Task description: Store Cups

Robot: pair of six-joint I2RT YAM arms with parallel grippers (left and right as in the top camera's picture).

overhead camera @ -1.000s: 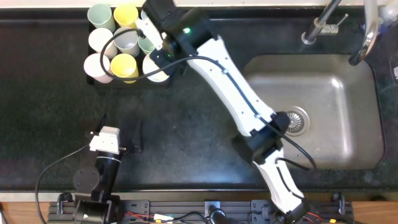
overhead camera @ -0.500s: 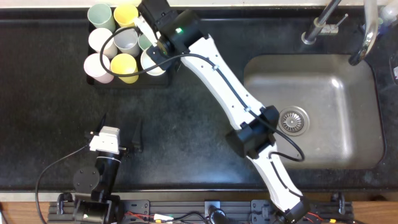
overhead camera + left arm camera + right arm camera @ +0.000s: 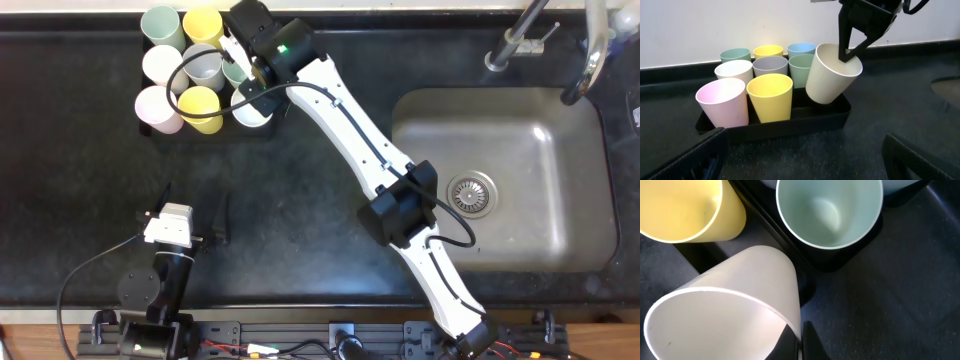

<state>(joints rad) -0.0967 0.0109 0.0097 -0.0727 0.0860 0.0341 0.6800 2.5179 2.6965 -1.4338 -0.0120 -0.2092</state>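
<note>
A black tray [image 3: 790, 127] at the counter's far left holds several upright cups, among them a pink cup [image 3: 724, 102], a yellow cup [image 3: 771, 96] and a pale green cup [image 3: 830, 212]. My right gripper [image 3: 849, 50] is shut on the rim of a white cup [image 3: 831, 74], which leans steeply with its base down in the tray's open corner spot beside the yellow cup. From above, the white cup [image 3: 250, 106] sits at the tray's near right corner under the right gripper [image 3: 243, 85]. The white cup [image 3: 725, 315] lies close against my finger. My left gripper [image 3: 193, 200] stands open over bare counter, apart from the tray.
A steel sink [image 3: 560, 180] with a faucet [image 3: 515, 40] takes up the right side. The dark counter [image 3: 300, 220] stretches between tray and sink. A white wall runs behind the tray [image 3: 245, 133].
The right arm has stretched further toward the tray, moving the white cup only slightly. The left arm has stayed put.
</note>
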